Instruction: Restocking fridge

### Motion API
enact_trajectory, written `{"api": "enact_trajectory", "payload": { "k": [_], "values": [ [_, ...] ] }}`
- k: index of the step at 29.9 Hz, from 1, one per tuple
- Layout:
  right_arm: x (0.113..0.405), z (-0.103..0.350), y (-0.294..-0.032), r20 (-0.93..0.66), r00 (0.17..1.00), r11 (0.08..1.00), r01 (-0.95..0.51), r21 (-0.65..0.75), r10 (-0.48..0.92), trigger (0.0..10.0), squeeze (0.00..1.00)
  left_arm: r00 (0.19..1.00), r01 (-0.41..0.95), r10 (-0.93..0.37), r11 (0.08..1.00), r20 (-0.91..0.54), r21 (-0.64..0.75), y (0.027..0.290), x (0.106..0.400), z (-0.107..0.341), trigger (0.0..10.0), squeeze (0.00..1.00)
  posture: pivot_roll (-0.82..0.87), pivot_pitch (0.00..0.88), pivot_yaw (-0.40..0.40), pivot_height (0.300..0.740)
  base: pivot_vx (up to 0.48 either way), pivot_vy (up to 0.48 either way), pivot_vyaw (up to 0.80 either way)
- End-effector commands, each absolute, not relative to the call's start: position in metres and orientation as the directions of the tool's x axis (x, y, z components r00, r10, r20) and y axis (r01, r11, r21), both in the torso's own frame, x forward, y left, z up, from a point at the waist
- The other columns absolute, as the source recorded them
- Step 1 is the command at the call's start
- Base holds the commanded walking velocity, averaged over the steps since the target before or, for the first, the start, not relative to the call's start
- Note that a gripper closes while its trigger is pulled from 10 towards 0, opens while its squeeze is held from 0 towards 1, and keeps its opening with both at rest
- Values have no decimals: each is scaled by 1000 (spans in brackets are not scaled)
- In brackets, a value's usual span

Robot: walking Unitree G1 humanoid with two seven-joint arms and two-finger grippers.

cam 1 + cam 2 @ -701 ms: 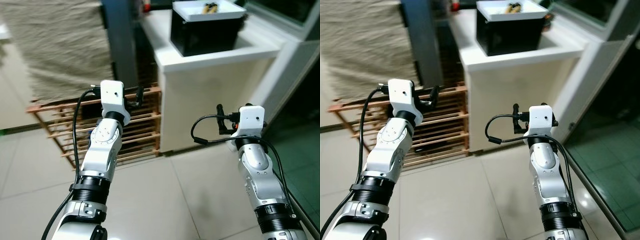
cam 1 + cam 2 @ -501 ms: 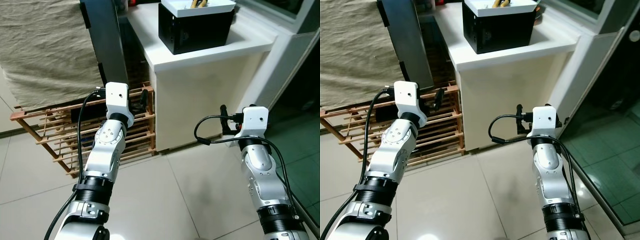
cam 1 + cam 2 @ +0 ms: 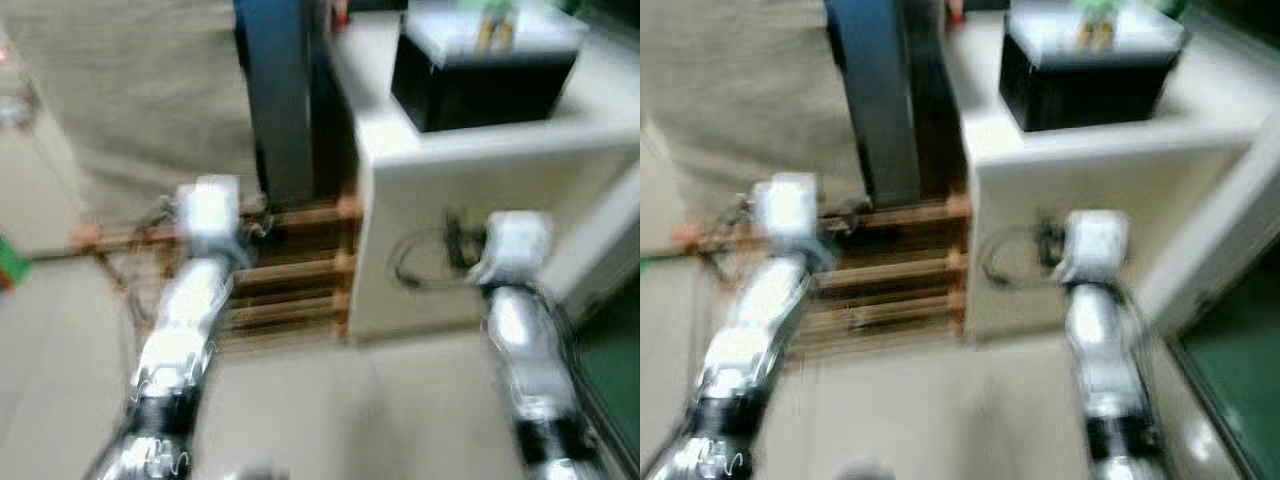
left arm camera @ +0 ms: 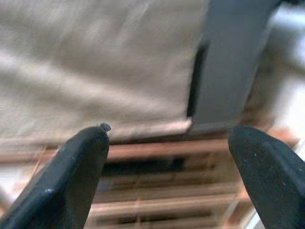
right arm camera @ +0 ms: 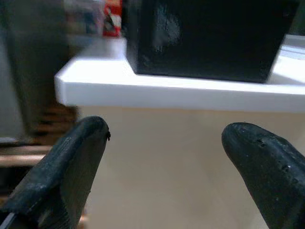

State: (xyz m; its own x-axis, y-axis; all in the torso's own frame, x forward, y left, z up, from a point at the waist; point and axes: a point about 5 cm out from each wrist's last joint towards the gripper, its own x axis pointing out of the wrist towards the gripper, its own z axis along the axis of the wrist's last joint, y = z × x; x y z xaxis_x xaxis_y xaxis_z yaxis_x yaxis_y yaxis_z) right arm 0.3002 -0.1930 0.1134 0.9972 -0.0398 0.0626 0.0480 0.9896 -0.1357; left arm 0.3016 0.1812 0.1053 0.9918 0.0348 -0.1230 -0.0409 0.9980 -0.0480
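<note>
The head views are blurred by motion. A black box (image 3: 480,85) with a white top holding yellowish items stands on a white counter (image 3: 450,165). My left gripper (image 4: 169,138) is raised in front of a wooden rack (image 4: 167,191) and is open with nothing between its fingers. My right gripper (image 5: 164,131) is open and empty too, held just below the counter's edge (image 5: 190,93), facing the black box (image 5: 209,38). Both silver arms, left (image 3: 190,300) and right (image 3: 515,300), reach forward at about the same height.
A dark grey upright panel (image 3: 280,100) stands left of the counter, with beige cloth (image 3: 150,90) hanging beside it. The low wooden rack (image 3: 290,270) sits on the pale tiled floor (image 3: 330,410). Green flooring (image 3: 615,350) lies at the right. A red package (image 5: 113,19) sits on the counter.
The whole picture has swung and blurred, so the camera is moving. Both arms have moved and turned and both grippers stay empty.
</note>
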Motion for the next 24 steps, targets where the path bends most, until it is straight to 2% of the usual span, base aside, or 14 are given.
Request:
{"api": "enact_trajectory", "payload": {
  "k": [1, 3, 8, 13, 24],
  "values": [
    [295, 107, -212, 29, 996, 987, 93, -134, -90, 10000, 12, 996, 19, -24, 998, -83, -58, 166, 304, 118, 10000, 0, -107, 0, 36, 740, 379, 292, 0],
    [294, 106, -215, 21, 996, 985, 85, -150, -83, 10000, 12, 995, 15, -20, 999, -102, -47, 166, 302, 113, 10000, 0, -105, 0, 34, 740, 322, 326, 0],
    [294, 104, -221, 6, 996, 983, 88, -161, -88, 10000, 16, 995, 42, -40, 999, -95, 17, 160, 307, 113, 10000, 0, -108, 0, 29, 740, 0, 0, 0],
    [293, 104, -217, 6, 997, 986, 79, -146, -79, 10000, 12, 995, 6, -6, 1000, -95, -3, 162, 317, 116, 10000, 0, -119, 0, 34, 740, 0, 0, 0],
    [290, 97, -216, -16, 997, 989, 70, -128, -72, 10000, 16, 986, -36, 23, 997, -166, -74, 164, 316, 104, 10000, 0, -116, 0, 39, 740, 0, 470, 0]
  ]
}}
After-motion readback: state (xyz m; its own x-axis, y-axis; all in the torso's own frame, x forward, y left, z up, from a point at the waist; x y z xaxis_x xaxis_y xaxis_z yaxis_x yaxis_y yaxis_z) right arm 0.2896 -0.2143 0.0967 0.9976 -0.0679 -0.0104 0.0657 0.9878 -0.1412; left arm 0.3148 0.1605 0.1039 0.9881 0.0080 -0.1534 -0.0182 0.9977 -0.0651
